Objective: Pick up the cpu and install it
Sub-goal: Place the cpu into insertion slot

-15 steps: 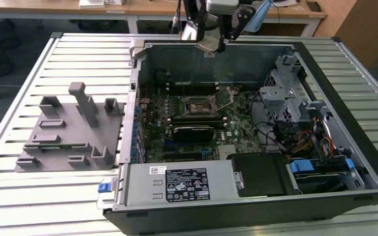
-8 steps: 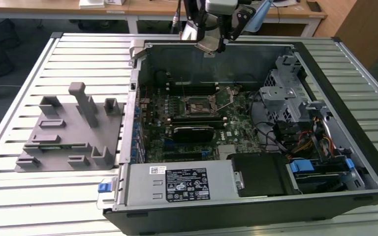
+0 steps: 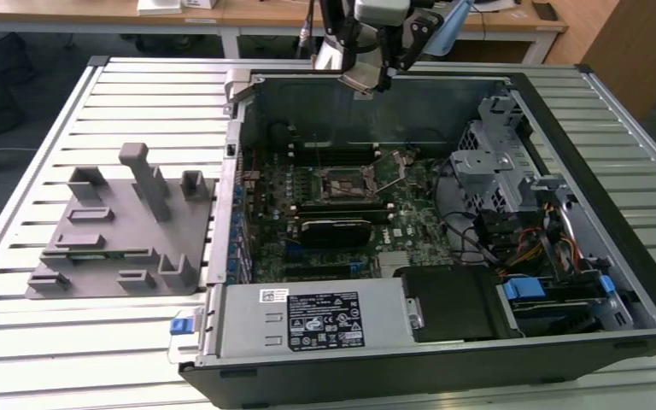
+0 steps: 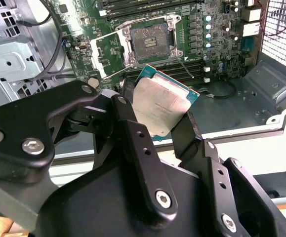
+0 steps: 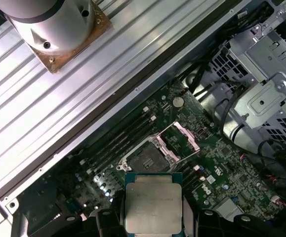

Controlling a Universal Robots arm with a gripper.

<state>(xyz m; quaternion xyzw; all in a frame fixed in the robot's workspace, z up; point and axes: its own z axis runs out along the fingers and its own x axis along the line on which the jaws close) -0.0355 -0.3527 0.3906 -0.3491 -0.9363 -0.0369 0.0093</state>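
Black linkage of the gripper (image 4: pixel 160 111) sits closest to the lens in the second wrist view, its jaws closed on two opposite edges of the cpu (image 4: pixel 163 104). The chip hangs in the air above the motherboard (image 3: pixel 413 218), near the far wall of the open computer case (image 3: pixel 635 282), well apart from the socket (image 5: pixel 150 160).

That case lies on its side on a ribbed metal counter (image 3: pixel 134 94). Wooden desks (image 3: pixel 260 13) stand behind the counter. A grey plastic fixture (image 3: pixel 123 231) rests on the counter just beside the case, on the exterior view's left.

Inside, the case walls ring the motherboard. A power supply (image 3: pixel 317 320) lines the near edge, and a metal drive cage (image 3: pixel 499 162) with cable bundles crowds the exterior view's right. The socket sits mid-board with its metal load frame (image 5: pixel 182 140) swung up, its square bed exposed.

The cpu shows a silvery, dull metal top with a stepped outline and a teal-green rim around it.
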